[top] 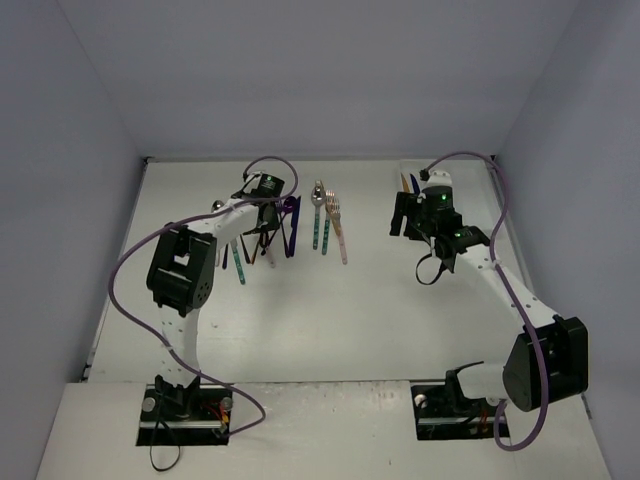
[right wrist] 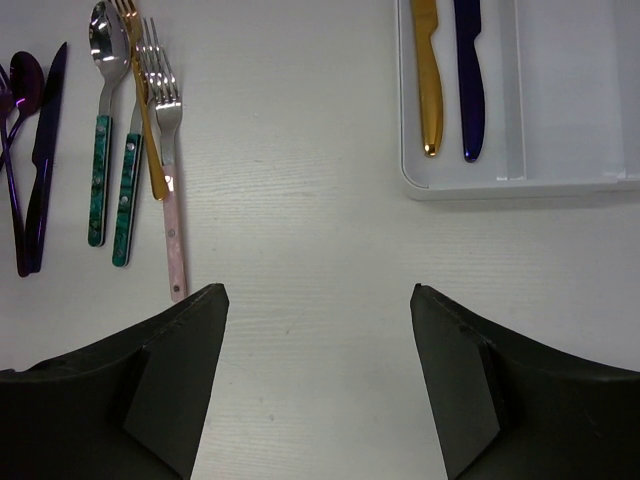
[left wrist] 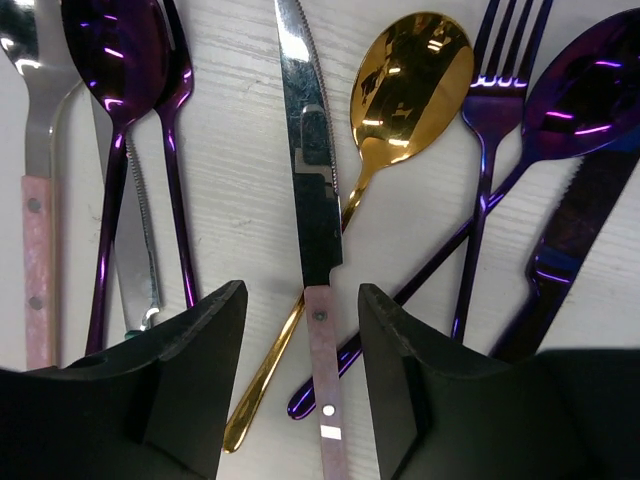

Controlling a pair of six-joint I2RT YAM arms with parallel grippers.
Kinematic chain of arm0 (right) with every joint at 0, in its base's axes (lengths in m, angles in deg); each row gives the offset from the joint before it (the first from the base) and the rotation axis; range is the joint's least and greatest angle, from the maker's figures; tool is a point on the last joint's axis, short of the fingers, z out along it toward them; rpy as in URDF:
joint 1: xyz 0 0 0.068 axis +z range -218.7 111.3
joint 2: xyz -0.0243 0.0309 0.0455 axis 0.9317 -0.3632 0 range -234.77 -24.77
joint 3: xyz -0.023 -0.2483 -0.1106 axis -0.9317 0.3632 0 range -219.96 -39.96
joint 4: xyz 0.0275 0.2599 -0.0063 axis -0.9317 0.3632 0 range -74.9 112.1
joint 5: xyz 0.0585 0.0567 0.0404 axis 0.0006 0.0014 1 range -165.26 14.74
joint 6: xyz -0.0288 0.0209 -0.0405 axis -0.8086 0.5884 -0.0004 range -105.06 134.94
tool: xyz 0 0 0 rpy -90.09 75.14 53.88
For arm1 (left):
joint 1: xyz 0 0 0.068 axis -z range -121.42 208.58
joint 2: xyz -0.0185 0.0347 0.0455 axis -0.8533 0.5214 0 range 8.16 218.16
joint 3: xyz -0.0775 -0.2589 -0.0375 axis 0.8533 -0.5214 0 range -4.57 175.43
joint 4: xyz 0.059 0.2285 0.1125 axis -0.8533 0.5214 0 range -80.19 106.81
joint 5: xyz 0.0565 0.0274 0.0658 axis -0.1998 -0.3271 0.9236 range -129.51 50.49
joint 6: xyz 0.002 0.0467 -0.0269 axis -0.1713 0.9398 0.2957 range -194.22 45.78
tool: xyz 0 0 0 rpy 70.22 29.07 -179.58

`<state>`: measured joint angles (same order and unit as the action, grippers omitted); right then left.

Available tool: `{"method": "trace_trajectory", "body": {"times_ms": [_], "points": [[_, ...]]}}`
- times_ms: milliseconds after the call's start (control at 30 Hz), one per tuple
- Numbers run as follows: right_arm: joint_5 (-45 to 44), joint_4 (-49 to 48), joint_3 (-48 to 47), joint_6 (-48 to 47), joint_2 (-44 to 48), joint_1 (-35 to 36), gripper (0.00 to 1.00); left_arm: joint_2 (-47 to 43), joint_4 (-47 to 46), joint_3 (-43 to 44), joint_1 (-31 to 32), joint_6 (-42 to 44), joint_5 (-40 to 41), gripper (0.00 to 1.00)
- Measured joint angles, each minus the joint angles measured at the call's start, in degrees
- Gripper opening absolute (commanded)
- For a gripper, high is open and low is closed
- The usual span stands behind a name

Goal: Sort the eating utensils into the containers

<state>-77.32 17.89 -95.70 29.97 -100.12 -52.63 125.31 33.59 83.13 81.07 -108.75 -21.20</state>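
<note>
Farthest left of the white tray (right wrist: 510, 185), the left gripper (left wrist: 303, 295) hangs low over a tangle of cutlery. Its jaws are apart and straddle the pink handle of a silver knife (left wrist: 310, 200), with a gap on either side, gripping nothing. Around that knife lie a purple spoon (left wrist: 115, 50), a gold spoon (left wrist: 415, 80) whose handle crosses the knife's handle, a purple fork (left wrist: 490, 120), a second purple spoon (left wrist: 590, 95) and a dark purple knife (left wrist: 575, 230). Nearer the tray, yet well apart from it, a teal-handled spoon (right wrist: 100, 150), a second teal-handled piece (right wrist: 126, 195), a gold fork (right wrist: 147, 120) and a pink-handled fork (right wrist: 172, 200) lie close together. The right gripper (right wrist: 318, 300) hovers above the table (right wrist: 320, 150) near the tray's left corner, jaws wide apart and empty. In the tray's left compartment a gold knife (right wrist: 428, 80) and a dark blue knife (right wrist: 468, 80) lie side by side.
</note>
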Motion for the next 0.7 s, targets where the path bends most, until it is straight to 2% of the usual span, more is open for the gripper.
{"method": "trace_trajectory", "body": {"times_ms": [167,433,700], "points": [[0.2,-0.7,0.8,0.0,0.4,0.0,0.71,2.5,0.3,0.3,-0.3,0.0,-0.1,0.33],[1.0,-1.1,1.0,0.2,0.9,0.0,0.71,3.9,0.3,1.6,-0.6,-0.3,-0.5,0.01],[2.3,-2.1,1.0,0.2,1.5,2.5,0.71,3.8,1.7,2.1,-0.8,-0.4,-0.5,0.0]]}}
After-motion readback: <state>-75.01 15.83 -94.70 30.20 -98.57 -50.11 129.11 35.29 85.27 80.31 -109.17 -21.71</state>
